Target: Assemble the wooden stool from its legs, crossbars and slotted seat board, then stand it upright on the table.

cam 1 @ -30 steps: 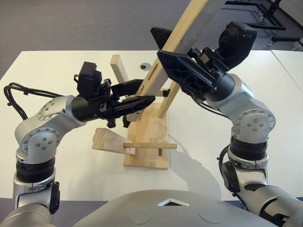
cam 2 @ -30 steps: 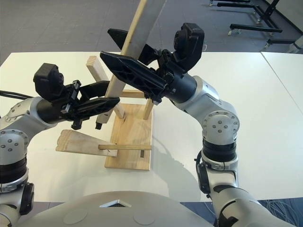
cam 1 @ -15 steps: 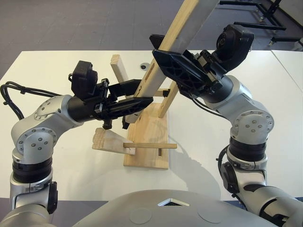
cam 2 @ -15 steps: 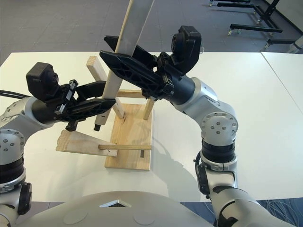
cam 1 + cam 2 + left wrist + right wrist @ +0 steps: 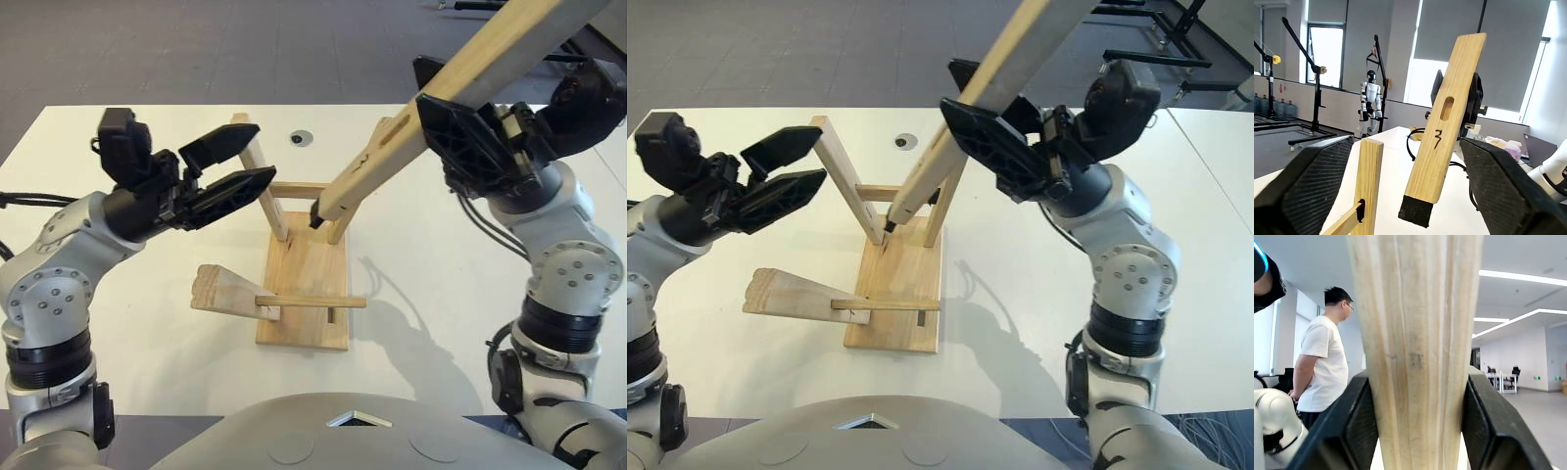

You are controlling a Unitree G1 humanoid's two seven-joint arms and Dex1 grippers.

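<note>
The slotted seat board (image 5: 306, 279) lies flat mid-table. Two legs (image 5: 263, 181) joined by a crossbar (image 5: 299, 188) rise from its far end. Another leg (image 5: 223, 290) with a crossbar (image 5: 312, 302) rises from the board's near end, leaning left. My right gripper (image 5: 468, 132) is shut on a long wooden leg (image 5: 387, 166), tilted, its black-tipped end (image 5: 315, 217) hanging just above the board near the standing legs. The leg (image 5: 1415, 357) sits between the fingers (image 5: 1347, 431). My left gripper (image 5: 263, 152) is open, held left of the standing legs, nothing in it; its pads (image 5: 1308, 181) frame the held leg (image 5: 1444, 127).
A small round grommet (image 5: 301, 137) sits in the white table (image 5: 147, 333) behind the assembly. The table's left, right and front areas are bare. Dark floor lies beyond the far edge, with black stands (image 5: 1146, 54) at the back right.
My left gripper has pulled back to the left, away from the held leg. The right arm has swung to the right and tipped the leg lower, its end now near the standing legs.
</note>
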